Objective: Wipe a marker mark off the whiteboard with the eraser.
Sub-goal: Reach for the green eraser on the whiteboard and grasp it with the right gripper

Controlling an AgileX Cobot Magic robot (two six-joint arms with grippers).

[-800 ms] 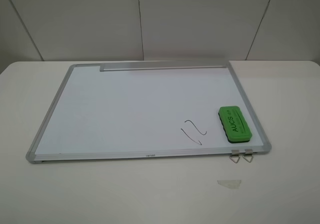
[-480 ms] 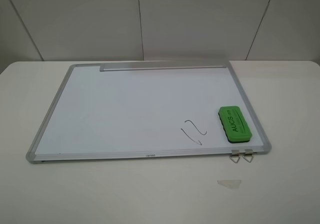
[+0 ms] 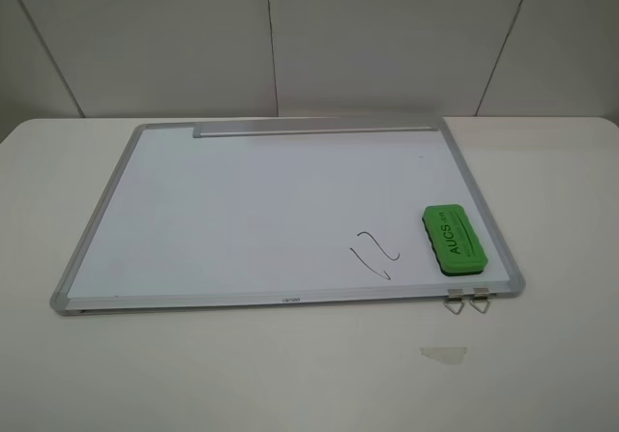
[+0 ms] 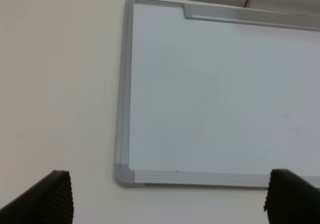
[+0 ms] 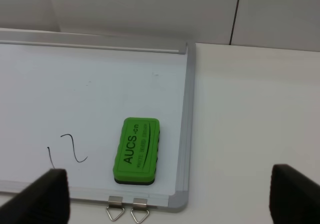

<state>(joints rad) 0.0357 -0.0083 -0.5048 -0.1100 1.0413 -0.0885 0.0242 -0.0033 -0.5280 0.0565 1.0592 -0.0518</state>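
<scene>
ahead of spread right gripper [image 5: 170, 194], untouched: eraser [image 5: 137, 150] flat on whiteboard [image 5: 100, 83].

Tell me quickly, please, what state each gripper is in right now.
Left gripper: open, holding nothing.
Right gripper: open, holding nothing; the eraser lies untouched on the whiteboard.

Right gripper [image 5: 172, 198] spread wide; just ahead, the green eraser [image 5: 136, 150] lies on the whiteboard [image 5: 100, 93], the marker mark [image 5: 75, 149] beside it.
</scene>
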